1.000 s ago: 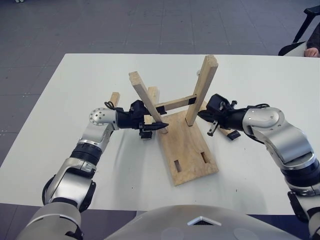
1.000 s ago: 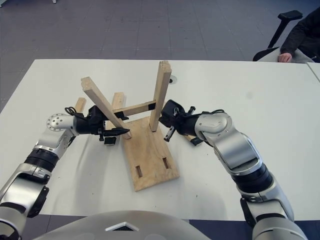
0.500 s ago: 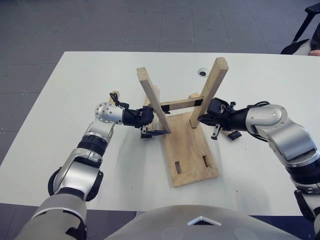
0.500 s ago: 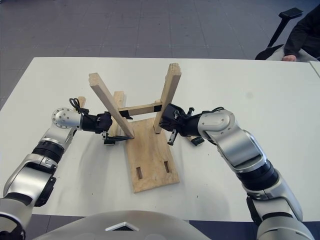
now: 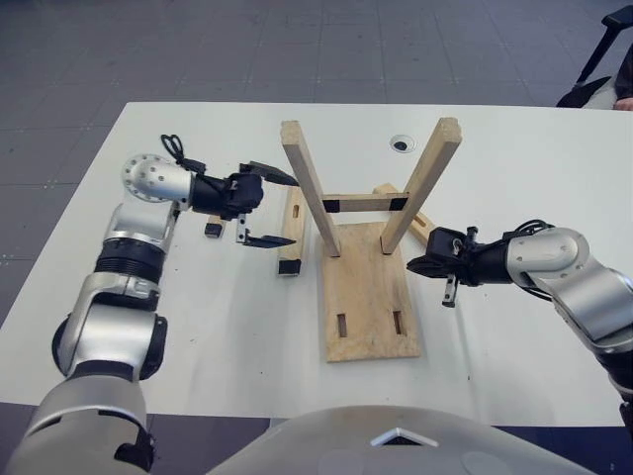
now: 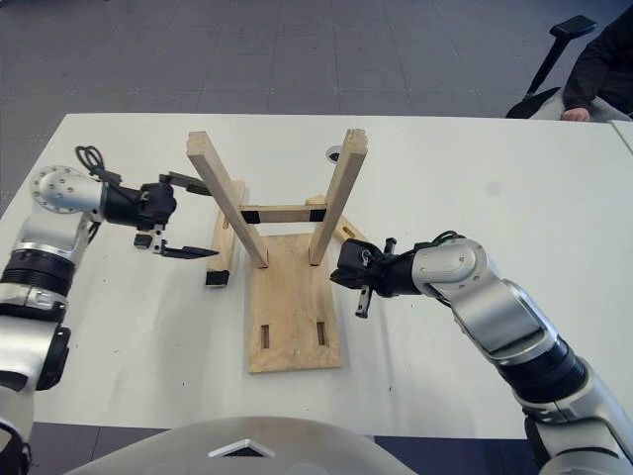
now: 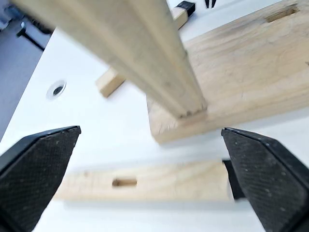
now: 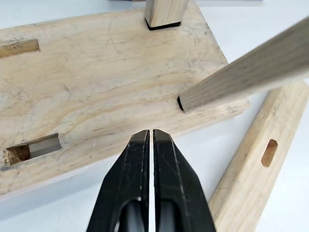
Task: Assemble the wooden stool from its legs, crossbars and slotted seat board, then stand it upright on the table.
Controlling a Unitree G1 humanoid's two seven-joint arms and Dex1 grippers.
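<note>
Seat board (image 5: 368, 297) lies flat mid counter (image 5: 514, 148), underside up. 2 legs stand in its far slots: L leg (image 5: 310, 188) leans a bit, R leg (image 5: 423, 183) leans the other way, crossbar (image 5: 364, 203) joins them partway up. 2 near slots (image 5: 340, 325) empty. Loose leg (image 5: 291, 233) lies flat on counter just beside board's L edge. Second loose leg (image 8: 246, 179) lies flat behind R leg, near board's far R corner. L gripper (image 5: 292, 211) released, fingers spread wide, hovers above the L loose leg, just beside the standing L leg, grasping nothing. R gripper (image 5: 410, 265) clenched, nothing in it, low over counter just R of board near R leg's foot. Black-tipped end of another loose wooden piece (image 5: 213, 230) on counter by L gripper.
</note>
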